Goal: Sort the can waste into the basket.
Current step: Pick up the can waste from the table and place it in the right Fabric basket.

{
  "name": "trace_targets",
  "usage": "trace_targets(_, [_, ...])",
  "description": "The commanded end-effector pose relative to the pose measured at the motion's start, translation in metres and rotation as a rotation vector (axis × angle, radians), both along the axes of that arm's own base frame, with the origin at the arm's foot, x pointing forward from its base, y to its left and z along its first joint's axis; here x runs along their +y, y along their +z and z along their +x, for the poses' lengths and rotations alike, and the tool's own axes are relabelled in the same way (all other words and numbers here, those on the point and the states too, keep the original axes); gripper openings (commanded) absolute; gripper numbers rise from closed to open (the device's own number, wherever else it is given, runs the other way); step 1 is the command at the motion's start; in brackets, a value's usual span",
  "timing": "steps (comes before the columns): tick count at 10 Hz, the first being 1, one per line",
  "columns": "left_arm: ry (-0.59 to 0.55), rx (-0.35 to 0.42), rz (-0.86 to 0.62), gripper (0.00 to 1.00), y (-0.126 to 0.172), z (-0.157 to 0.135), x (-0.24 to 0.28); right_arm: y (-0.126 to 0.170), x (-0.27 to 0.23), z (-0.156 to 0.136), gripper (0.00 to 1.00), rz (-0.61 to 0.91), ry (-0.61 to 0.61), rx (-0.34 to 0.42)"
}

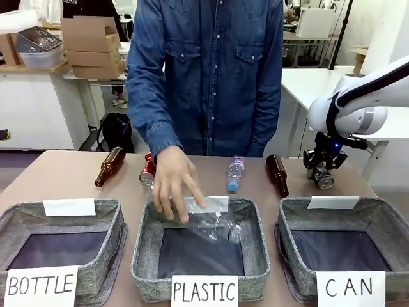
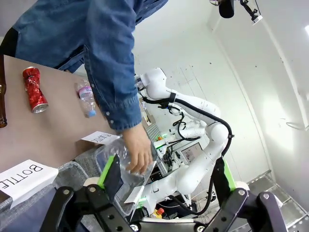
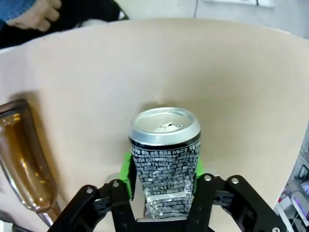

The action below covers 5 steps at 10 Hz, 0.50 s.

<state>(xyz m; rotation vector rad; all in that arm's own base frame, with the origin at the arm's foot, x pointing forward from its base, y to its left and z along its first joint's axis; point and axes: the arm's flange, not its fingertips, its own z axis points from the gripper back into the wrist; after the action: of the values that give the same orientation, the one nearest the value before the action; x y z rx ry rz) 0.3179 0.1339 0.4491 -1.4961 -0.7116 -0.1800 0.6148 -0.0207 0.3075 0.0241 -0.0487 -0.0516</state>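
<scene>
In front, the right gripper point(image 1: 323, 171) at 3 o'clock holds the dark can point(image 1: 324, 181) just behind the CAN basket point(image 1: 289, 240); the red can point(image 1: 147, 170) lies on the bench point(image 1: 57, 173) at 9 o'clock. From the left wrist, the left gripper point(image 2: 166, 176) stands wide. From the right wrist, green pads point(image 3: 127, 174) squeeze the sides of the dark can point(image 3: 165, 145) at 6 o'clock.
</scene>
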Motion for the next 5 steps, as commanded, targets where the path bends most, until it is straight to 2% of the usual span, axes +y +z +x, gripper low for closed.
trace_targets(1, [0.001,-0.029,-0.012,1.0,0.0005,0.0002,-0.0019,0.0024,0.0038,0.0063,0.0,-0.043,-0.029,0.024])
trace_targets(3, [0.001,-0.029,-0.012,1.0,0.0005,0.0002,-0.0019,0.0062,-0.0007,0.0066,0.0,-0.004,-0.055,0.024])
trace_targets(4, [0.001,-0.029,-0.012,1.0,0.0005,0.0002,-0.0019,0.0078,-0.0013,0.0064,0.33,0.009,-0.052,0.022])
trace_targets(5, [0.001,-0.029,-0.012,1.0,0.0005,0.0002,-0.0019,0.0089,-0.0018,0.0057,0.33,0.006,-0.045,0.023])
